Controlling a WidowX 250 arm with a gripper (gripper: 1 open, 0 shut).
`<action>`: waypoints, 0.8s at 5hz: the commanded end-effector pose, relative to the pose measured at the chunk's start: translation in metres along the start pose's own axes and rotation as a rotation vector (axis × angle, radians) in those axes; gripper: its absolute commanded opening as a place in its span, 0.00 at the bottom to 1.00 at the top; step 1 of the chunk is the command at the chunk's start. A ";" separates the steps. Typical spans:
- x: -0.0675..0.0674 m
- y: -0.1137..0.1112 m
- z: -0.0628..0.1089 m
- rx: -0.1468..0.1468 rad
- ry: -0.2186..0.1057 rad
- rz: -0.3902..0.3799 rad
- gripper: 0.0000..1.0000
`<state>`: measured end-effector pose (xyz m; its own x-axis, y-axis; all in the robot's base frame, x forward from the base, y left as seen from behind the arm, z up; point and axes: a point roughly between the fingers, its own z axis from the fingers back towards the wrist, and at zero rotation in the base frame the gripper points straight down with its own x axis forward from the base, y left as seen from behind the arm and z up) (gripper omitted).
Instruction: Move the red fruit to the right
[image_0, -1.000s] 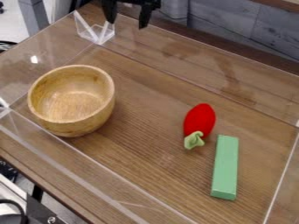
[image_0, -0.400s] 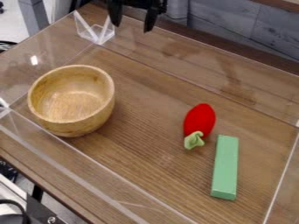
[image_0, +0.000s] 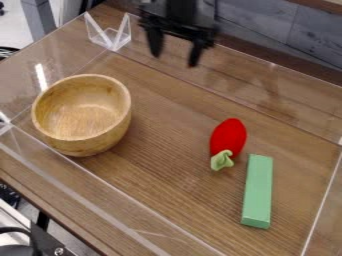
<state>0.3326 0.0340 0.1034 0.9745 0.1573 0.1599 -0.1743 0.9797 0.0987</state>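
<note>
Since a second ago the pincer has swung rightward along the far edge and dropped lower into view, its two dark fingers now showing plainly over the wood where before only their tips peeked in at the top. The fruit, the bowl and the block have not budged.

Scanning from the left: the wooden bowl sits by the left wall of the clear tray, nothing inside it. Further right and up, the pincer hangs over the back of the counter, pointing almost straight down, jaws spread wide with nothing between them. Right again and nearer the camera lies the red fruit, lengthwise on the wood, leafy end toward the viewer. Just beside that stem end, a little to the right, lies the green block; whether the two touch is hard to say.

This looks like the approach step, the fruit not yet reached. Next the arm probably needs to travel toward the viewer and rightward, settle above the red body, then descend with fingers straddling it. Open wood lies above the block, right of the fruit.
</note>
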 end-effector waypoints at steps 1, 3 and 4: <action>-0.006 -0.041 0.014 -0.020 -0.044 -0.020 1.00; -0.026 -0.096 -0.009 -0.035 0.017 0.014 1.00; -0.036 -0.099 -0.026 -0.029 0.037 0.036 1.00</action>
<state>0.3132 -0.0626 0.0518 0.9761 0.1993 0.0861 -0.2061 0.9753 0.0793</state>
